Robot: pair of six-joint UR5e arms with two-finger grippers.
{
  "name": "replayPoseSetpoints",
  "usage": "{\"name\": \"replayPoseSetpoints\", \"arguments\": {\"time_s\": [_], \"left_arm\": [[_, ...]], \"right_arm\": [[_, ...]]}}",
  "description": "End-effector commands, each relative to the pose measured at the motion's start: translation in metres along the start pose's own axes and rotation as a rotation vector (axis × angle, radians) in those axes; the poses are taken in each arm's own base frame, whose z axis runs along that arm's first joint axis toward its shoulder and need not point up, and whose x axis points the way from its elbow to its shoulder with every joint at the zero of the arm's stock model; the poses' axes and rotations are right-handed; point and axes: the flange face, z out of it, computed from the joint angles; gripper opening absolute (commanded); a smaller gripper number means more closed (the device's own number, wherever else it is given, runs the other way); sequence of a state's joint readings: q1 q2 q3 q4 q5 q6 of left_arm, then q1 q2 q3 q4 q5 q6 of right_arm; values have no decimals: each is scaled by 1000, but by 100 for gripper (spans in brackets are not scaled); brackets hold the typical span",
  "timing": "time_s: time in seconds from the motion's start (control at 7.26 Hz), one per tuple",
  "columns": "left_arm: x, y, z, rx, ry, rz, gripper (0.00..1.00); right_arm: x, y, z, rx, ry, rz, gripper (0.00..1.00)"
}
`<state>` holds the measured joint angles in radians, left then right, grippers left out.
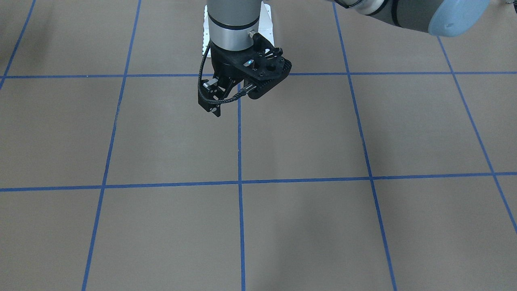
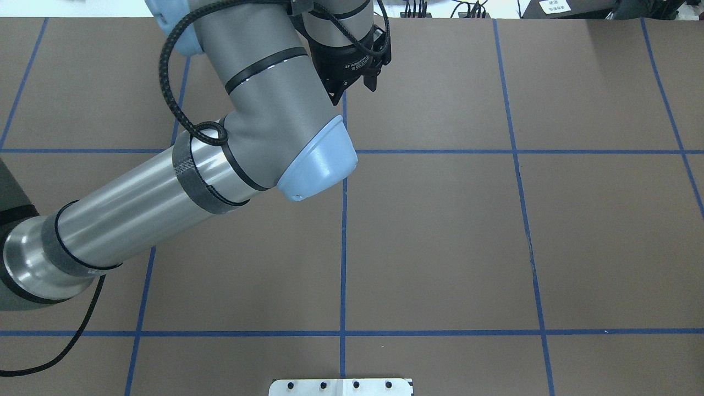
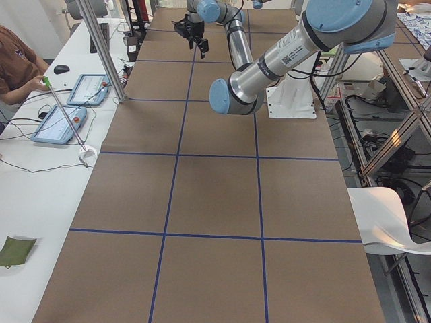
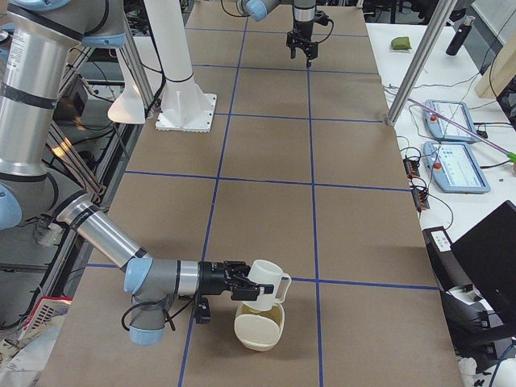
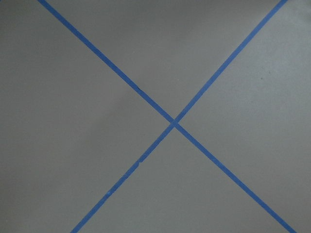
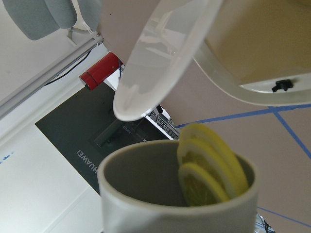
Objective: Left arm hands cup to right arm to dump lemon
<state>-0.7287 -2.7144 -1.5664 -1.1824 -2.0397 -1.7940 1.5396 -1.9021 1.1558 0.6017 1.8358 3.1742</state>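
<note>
Lemon in cup, maybe 3 slices: wrist-only

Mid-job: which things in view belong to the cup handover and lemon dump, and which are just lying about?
Job: small white-cream squared-handle mug; yellow lemon slices inside it; cream bowl beneath; right gripper at the mug; left gripper, open, empty.
Lying about: green cloth; grey tablets; white plastic chair.
</note>
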Motion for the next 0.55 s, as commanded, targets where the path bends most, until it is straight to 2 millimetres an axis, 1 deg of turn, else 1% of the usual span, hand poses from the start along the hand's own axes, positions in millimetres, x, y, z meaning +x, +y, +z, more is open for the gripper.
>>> {"name": "replayPoseSetpoints", "arguments": {"time_s": [0.0, 0.14, 0.28, 0.41], "left_arm": [[0, -3, 1, 4, -3, 18, 100], [0, -4, 0, 5, -2, 20, 100], [1, -4, 2, 5, -5, 22, 100], [1, -3, 1, 4, -4, 23, 100]], "right_arm": [[-1, -2, -2, 3, 12, 129, 16], [-3, 0, -4, -5, 11, 128, 16], [-3, 6, -2, -18, 11, 121, 17], [-6, 26, 0, -65, 8, 100, 19]]}}
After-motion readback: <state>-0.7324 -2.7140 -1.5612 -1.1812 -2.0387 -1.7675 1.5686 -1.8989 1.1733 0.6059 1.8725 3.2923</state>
